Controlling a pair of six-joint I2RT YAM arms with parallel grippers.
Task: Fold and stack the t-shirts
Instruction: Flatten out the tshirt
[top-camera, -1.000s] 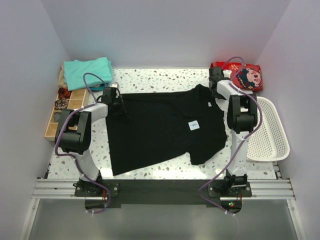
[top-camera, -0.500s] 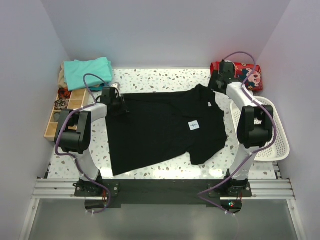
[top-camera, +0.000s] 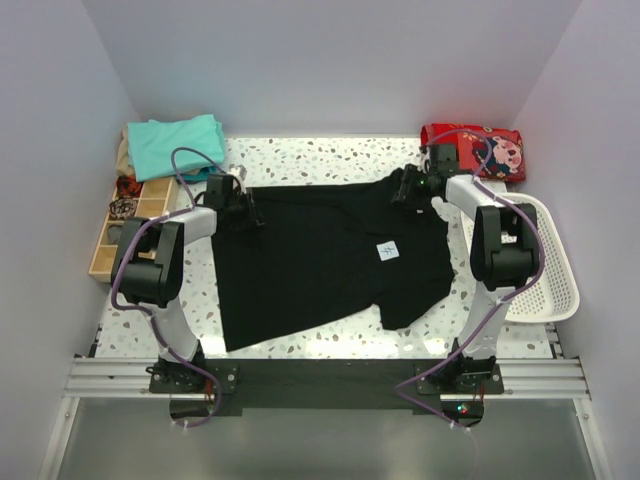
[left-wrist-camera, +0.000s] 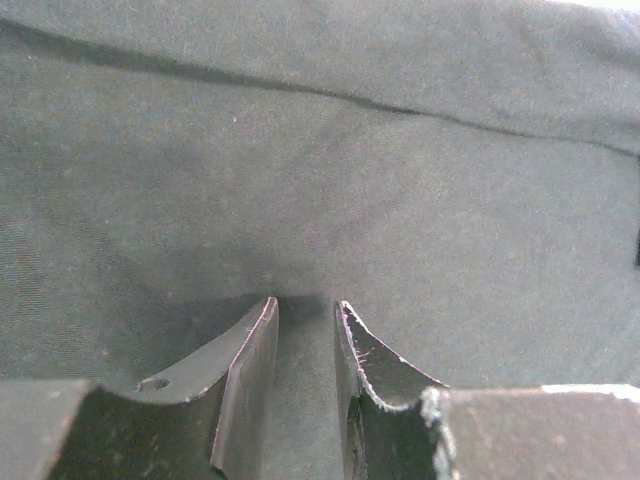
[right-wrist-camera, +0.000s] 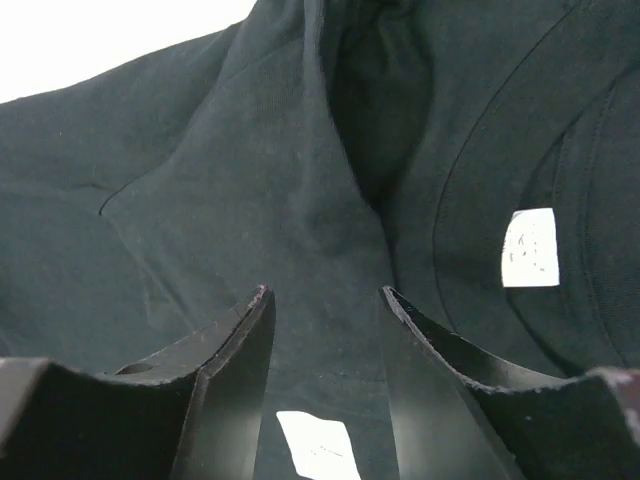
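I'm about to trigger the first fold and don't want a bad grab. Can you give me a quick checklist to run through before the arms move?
1. Black t-shirt spread on the table: ok, some creases.
2. Left gripper at the shirt's far left edge: ok.
3. Left gripper pinching cloth: no; jaws partly open.
4. Right gripper open, low over the shirt: ok, not gripping yet.
5. Teal t-shirts stacked apart in the far left corner: ok.
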